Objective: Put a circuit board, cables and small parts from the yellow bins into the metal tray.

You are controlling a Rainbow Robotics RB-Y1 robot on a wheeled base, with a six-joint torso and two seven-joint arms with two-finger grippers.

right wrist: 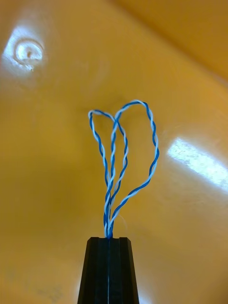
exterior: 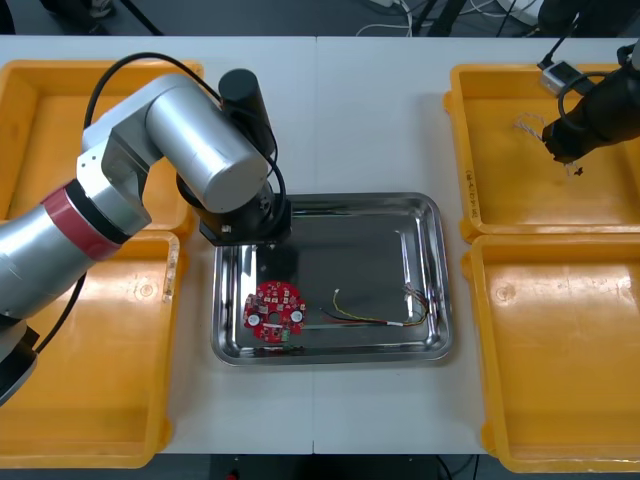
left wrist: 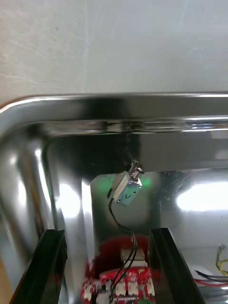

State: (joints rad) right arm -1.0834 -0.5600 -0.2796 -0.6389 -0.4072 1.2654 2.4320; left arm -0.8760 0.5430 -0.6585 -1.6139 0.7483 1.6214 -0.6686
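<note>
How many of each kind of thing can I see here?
Yellow bins: 4
Metal tray: 1
Red circuit board: 1
Red and yellow cable: 1
Blue and white cable, held by right tool: 1
Small metal part, in tray by left tool: 1
Total: 9

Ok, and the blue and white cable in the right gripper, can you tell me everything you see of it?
The blue and white cable is thin: two wires, one blue, one white, twisted together and folded into a few long loops. The right gripper, over the far yellow bin on the robot's right, is shut on the gathered strands, and the loops stand out beyond it. Whether they touch the bin's floor I cannot tell.
</note>
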